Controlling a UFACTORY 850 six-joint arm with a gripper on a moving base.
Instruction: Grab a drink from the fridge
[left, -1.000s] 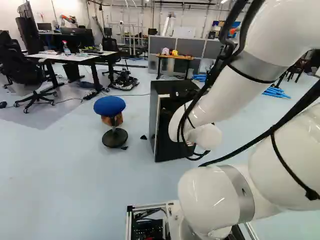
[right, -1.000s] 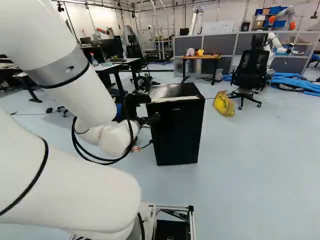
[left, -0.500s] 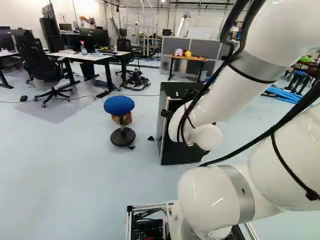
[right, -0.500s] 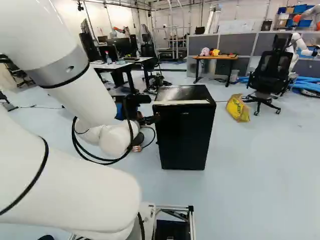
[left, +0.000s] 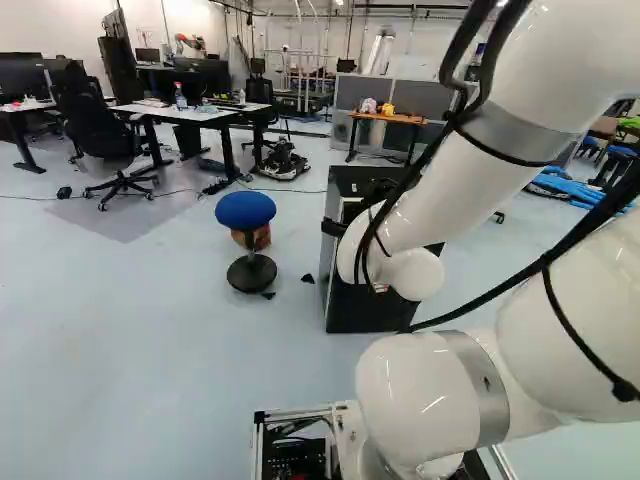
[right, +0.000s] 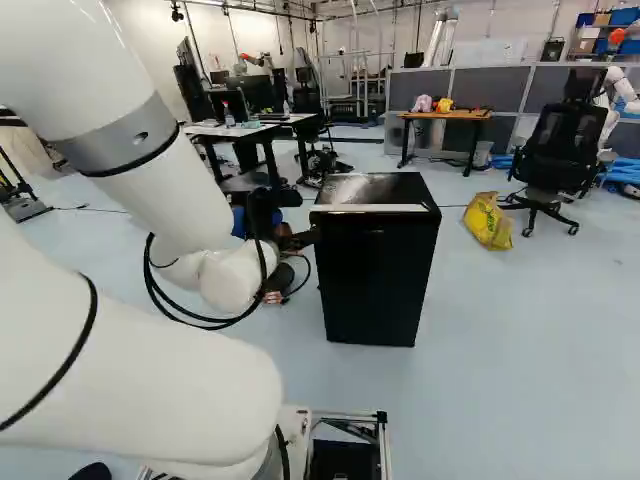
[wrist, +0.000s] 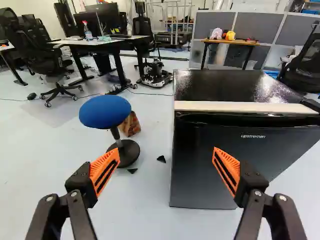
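White arm bent, outer link slanting down to the wrist; black hand open, orange pads well apart.

White rounded arm, grey bands, black cables

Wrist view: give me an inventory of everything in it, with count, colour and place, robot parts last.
Fridge: 1, black with pale front strip, ahead of the end effector
Stool: 1, blue seat, beside the fridge
Brown item: 1, brown, behind the stool
Scraps: 2, black, floor between stool and fridge
Desks: at least 2, white tops, beyond the stool and at the left edge
Bottle: 1, whitish, red top, on the desk
Monitors: at least 2, black, by the desk
Office chairs: at least 3, black, around the desk and beyond the fridge
Table: 1, brown top, beyond the fridge
Toys: 2, pink and yellow, on the table
Divider: 1, grey, behind the table
Fingers: 2, black, orange pads, standing apart
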